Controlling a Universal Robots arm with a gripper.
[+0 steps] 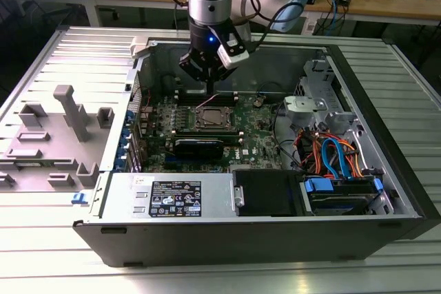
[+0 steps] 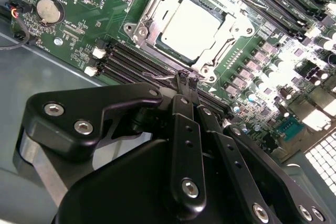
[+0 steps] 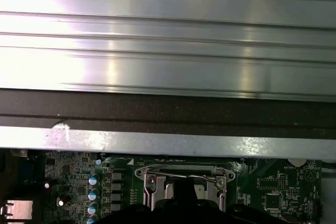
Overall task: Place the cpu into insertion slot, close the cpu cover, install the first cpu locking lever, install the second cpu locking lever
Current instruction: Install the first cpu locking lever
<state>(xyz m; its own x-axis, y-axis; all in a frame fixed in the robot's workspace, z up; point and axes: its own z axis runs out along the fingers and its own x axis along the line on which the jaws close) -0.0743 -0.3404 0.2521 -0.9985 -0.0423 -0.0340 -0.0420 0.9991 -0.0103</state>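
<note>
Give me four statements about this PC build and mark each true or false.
1. The cpu sits in the slot. True.
2. The cover stands open. False: it lies flat, framing the cpu.
3. The claw is over the drive cables. False: its tip is by the slot's edge, over the board.
4. A round battery sits on the board. True.
</note>
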